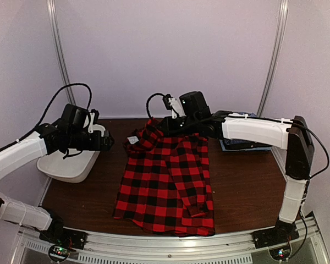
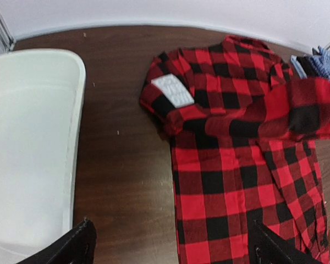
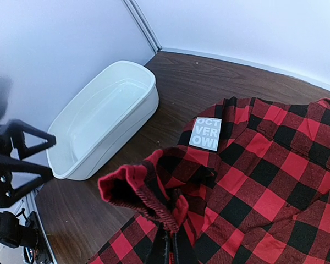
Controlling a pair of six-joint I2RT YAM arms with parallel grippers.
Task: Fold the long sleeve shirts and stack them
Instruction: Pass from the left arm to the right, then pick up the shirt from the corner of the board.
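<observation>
The red-and-black plaid shirt [image 1: 165, 181] lies flat in the middle of the table, collar toward the back, with a white label [image 2: 173, 91] near its left shoulder. My right gripper [image 3: 172, 250] is shut on a sleeve cuff [image 3: 137, 190] of this shirt and holds it above the shirt's upper part [image 1: 154, 127]. My left gripper [image 2: 173, 250] is open and empty, hanging over the bare table between the tub and the shirt's left edge [image 1: 107, 142]. The blue-and-white check shirt [image 1: 239, 144] lies at the back right, partly hidden by the right arm, and its edge shows in the left wrist view [image 2: 319, 61].
A white plastic tub [image 1: 71, 162] stands at the left side of the table, close under the left arm, also seen as the tub [image 3: 107, 118] in the right wrist view. Bare brown tabletop [image 1: 242, 187] shows right of the plaid shirt. White walls close in the back and sides.
</observation>
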